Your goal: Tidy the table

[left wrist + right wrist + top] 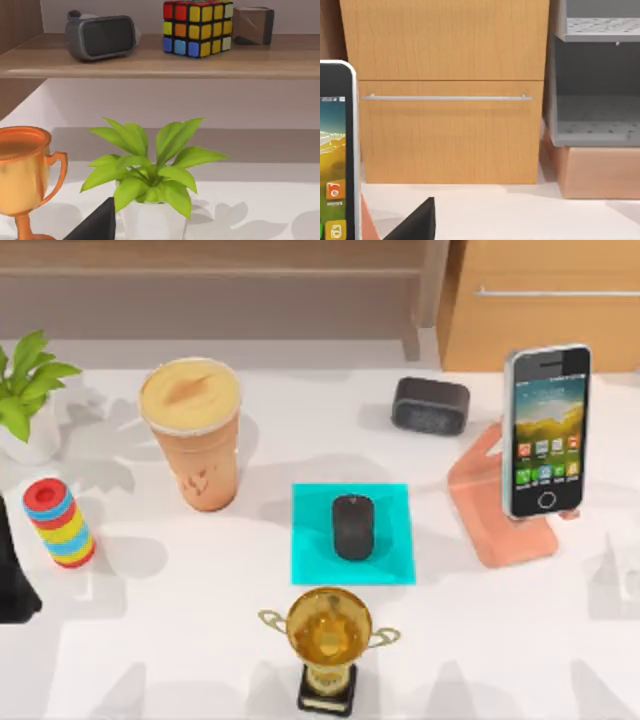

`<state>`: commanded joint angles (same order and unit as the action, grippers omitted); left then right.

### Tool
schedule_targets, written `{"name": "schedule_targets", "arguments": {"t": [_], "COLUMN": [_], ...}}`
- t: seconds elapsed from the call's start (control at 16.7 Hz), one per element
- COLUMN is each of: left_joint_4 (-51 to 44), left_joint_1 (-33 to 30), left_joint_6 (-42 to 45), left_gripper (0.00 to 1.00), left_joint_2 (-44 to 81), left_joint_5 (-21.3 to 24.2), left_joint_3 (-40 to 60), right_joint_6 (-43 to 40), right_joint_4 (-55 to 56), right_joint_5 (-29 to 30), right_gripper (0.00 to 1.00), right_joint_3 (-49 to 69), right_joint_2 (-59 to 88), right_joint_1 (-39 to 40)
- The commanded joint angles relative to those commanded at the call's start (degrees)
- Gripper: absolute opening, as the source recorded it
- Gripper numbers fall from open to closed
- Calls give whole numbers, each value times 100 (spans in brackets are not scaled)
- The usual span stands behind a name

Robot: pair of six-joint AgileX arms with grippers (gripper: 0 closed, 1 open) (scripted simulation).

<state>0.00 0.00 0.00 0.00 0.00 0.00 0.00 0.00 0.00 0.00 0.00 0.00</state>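
On the white surface (180,640), going left to right, you had a potted plant (28,390), a stack of coloured rings (60,523), a coffee cup (194,435), a trophy (328,640), a computer mouse (353,526) resting on a cyan mat (310,560), a dark speaker (430,405) and a smartphone (546,430) propped on its pink stand (495,515). Nothing looked handled yet; tidying appeared to be at its start. Your left arm (12,580) sat at the left edge, and I could not tell how either end effector stood. Next you would have needed to choose one object and approach it.
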Motion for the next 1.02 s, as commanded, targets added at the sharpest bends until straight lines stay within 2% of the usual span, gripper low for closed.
{"name": "schedule_targets", "arguments": {"t": [0.24, 0.42, 0.66, 1.02], "left_joint_4": [87, 462, 1327, 3046], "left_joint_1": [-91, -451, -1234, -2573], "left_joint_6": [-3, -17, -82, -367], "left_gripper": [100, 100, 100, 100], "left_joint_2": [160, 807, 2242, 5162], "left_joint_5": [-67, -310, -751, -1410], "left_joint_3": [-30, -120, -219, -206], "right_joint_6": [0, 0, 0, 0], "right_joint_4": [0, 0, 0, 0], "right_joint_5": [0, 0, 0, 0], "right_gripper": [100, 100, 100, 100], "right_joint_3": [0, 0, 0, 0], "right_joint_2": [0, 0, 0, 0], "right_joint_1": [0, 0, 0, 0]}}
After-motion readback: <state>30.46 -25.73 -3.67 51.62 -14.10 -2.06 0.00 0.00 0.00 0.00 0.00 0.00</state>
